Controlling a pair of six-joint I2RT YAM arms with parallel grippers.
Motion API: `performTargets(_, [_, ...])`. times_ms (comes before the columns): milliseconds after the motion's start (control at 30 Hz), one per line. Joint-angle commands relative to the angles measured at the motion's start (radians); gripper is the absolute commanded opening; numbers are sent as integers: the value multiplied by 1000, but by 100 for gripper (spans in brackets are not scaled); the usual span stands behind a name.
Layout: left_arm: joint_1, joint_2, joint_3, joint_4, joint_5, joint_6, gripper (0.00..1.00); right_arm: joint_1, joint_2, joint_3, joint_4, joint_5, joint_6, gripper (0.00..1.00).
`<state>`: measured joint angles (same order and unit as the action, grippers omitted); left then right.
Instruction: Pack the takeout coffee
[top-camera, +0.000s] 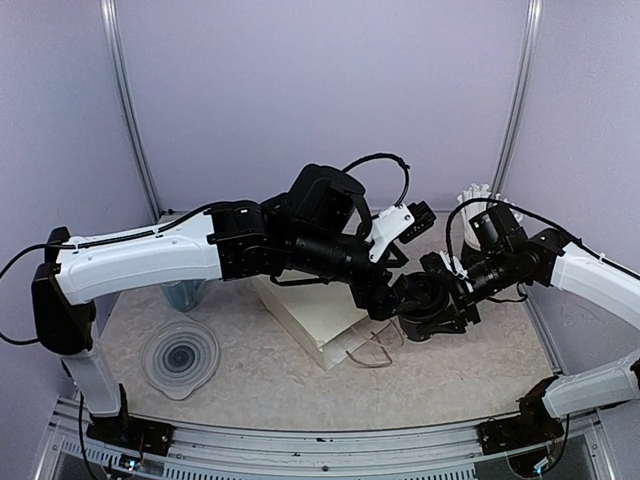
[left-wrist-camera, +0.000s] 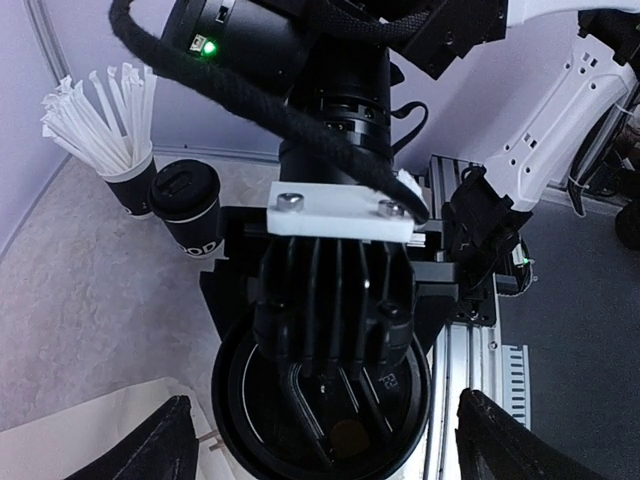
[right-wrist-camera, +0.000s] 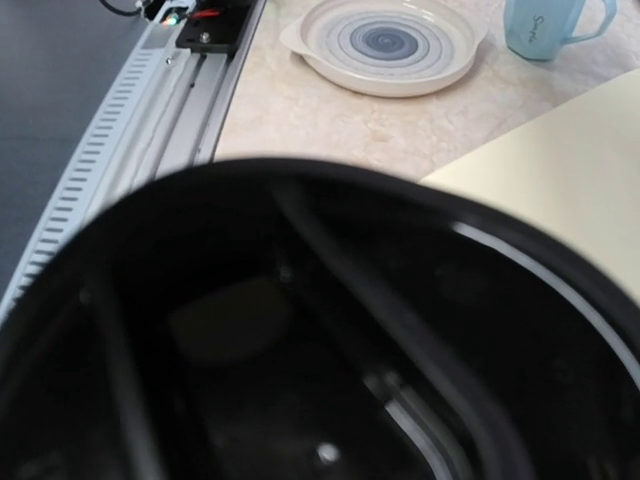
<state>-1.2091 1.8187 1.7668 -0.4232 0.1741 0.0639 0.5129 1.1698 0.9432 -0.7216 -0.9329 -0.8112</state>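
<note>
Passing, apparently, one lidded coffee cup (left-wrist-camera: 400, 415) between arms, just beside the mouth of the cream paper bag (top-camera: 305, 318). Right claw (left-wrist-camera: 322, 395) sits over its lid, gripping the cup; left claw (left-wrist-camera: 335, 438) spread wide, flanking it. Next move likely: left closes squarely on cup wall.

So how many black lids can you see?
2. One lid tops the cup by the straws; the other lid is in the right gripper. More may be hidden.
</note>
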Motion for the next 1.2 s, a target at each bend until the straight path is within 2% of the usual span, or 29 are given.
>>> performTargets(0, [-6, 9, -10, 59, 47, -20, 88, 28, 4, 31, -29, 37, -16, 52])
performTargets(433, [-15, 51, -9, 30, 7, 17, 88, 42, -13, 45, -31, 48, 4, 52])
performTargets(667, [-15, 71, 0, 7, -34, 25, 85, 44, -23, 40, -24, 52, 11, 53])
performTargets(867, [-29, 76, -3, 2, -37, 49, 88, 43, -27, 36, -18, 57, 21, 54])
performTargets(1167, [-29, 78, 3, -17, -24, 59, 73, 44, -32, 27, 5, 66, 44, 56])
